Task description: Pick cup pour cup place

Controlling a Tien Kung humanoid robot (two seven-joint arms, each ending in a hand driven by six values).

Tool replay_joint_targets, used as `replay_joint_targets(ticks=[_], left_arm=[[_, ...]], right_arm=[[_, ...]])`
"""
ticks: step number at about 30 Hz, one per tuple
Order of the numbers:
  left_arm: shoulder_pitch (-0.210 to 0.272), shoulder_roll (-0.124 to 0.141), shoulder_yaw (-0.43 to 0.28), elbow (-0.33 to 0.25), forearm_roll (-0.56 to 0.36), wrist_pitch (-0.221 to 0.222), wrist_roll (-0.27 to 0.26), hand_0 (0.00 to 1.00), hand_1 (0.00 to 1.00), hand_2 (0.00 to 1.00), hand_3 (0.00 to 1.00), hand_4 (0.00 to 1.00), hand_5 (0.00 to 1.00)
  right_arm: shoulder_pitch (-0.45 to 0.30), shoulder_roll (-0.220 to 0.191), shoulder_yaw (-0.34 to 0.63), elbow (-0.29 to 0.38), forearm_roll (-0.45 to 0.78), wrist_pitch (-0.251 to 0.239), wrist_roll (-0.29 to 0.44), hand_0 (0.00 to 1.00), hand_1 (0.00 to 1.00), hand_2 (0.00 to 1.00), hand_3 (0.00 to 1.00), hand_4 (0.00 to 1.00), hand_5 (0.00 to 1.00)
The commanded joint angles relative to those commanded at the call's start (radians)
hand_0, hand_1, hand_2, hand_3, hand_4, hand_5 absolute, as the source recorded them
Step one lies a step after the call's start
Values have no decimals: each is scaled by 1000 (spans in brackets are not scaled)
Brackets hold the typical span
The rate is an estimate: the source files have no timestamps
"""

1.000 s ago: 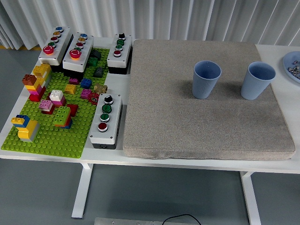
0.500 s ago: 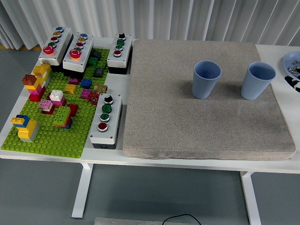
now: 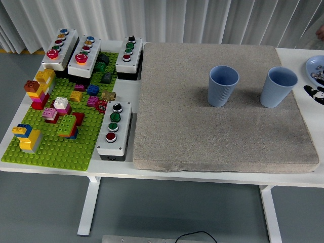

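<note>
Task not begun. Two blue cups stood upright, apart, on grey mat: left cup [image 3: 223, 86], right cup [image 3: 278, 86]. Left robot hand not seen; right hand partly seen, fingers open. Pick, pour, place all left.

A blue plate [image 3: 315, 65] and black fingertips [image 3: 315, 94] are cut off at right.

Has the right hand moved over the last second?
Yes. The right hand has come in at the right edge, beside the blue plate; earlier it was absent.
</note>
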Motion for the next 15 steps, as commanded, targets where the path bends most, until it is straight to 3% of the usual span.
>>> replay_joint_targets(ticks=[15], left_arm=[[-5,-3,5,0,6,-2,3,729,800,835,670,508,892]], right_arm=[[-8,32,-18,-40,4,2,14,909,866,951,923,864,354]])
